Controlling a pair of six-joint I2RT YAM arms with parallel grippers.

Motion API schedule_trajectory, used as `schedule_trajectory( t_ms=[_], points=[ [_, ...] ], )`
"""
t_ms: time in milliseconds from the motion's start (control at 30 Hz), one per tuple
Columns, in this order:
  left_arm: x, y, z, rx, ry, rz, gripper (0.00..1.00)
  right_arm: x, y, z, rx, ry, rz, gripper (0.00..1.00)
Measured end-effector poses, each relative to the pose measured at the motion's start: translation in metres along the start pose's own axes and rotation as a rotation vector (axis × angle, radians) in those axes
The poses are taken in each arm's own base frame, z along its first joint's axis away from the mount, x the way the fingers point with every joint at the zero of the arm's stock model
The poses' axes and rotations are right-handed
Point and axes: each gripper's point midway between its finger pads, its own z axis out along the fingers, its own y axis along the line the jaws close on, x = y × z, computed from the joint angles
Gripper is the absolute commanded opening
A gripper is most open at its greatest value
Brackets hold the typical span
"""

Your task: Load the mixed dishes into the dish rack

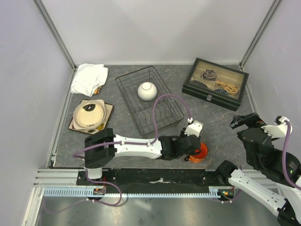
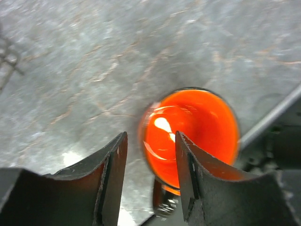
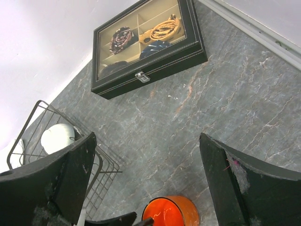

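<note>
Black fingers (image 2: 113, 183) of L gripper (image 2: 150, 136) stood part-way apart, straddling one wall of the orange mug (image 2: 202, 127). One finger was over its inside, the other outside w/ bare table (image 2: 94, 70) showing between it and the rim, so no clamp seen. Mug stood upright, low centre-right in the top view, near the front edge, just below the dish rack (image 1: 126, 101). R gripper (image 3: 146, 155) hung wide apart w/ nothing between its jaws, at far right of the top view, well apart from the mug. White bowl (image 1: 147, 91) sat in the rack's upper half. Cream plate (image 1: 88, 115) sat on the square tan plate (image 1: 108, 109) at mid-left, outside the rack. White cloth (image 1: 89, 77) lay above them, black box (image 1: 215, 84) at upper right.
</note>
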Motion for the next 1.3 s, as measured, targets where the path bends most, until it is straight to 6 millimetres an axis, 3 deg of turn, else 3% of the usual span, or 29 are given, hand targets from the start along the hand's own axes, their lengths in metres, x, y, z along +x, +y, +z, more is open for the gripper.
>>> schedule_trajectory(
  t_ms=[400,500,600,633,700,1000,1067,1167,1300],
  points=[
    [0.012,0.011,0.009,-0.033,0.039,0.015,0.42,-0.001,-0.001,0.000,-0.002,-0.004,-0.012,0.98],
    [0.021,0.011,0.015,-0.034,0.056,0.022,0.35,-0.001,-0.001,0.000,-0.001,-0.007,-0.010,0.98],
    [0.025,0.010,0.018,-0.026,0.065,0.024,0.19,-0.002,-0.003,0.000,0.001,-0.009,-0.011,0.98],
    [0.026,0.010,0.018,-0.027,0.067,0.025,0.09,-0.002,-0.003,0.000,0.002,-0.009,-0.013,0.98],
    [0.026,0.009,0.018,-0.023,0.070,0.025,0.02,-0.002,-0.003,0.000,0.002,-0.010,-0.011,0.98],
    [0.022,0.008,0.010,0.013,0.097,0.012,0.01,-0.002,-0.003,-0.001,-0.003,-0.010,-0.001,0.98],
    [0.010,0.009,0.001,0.030,0.092,-0.004,0.01,-0.003,-0.004,-0.002,-0.007,-0.012,0.006,0.98],
    [-0.025,0.011,-0.020,0.079,0.049,-0.060,0.02,-0.006,-0.005,-0.004,-0.023,-0.017,0.023,0.98],
    [-0.098,0.031,-0.056,0.162,-0.079,-0.223,0.01,-0.011,-0.007,-0.008,-0.068,-0.019,0.047,0.98]
  ],
)
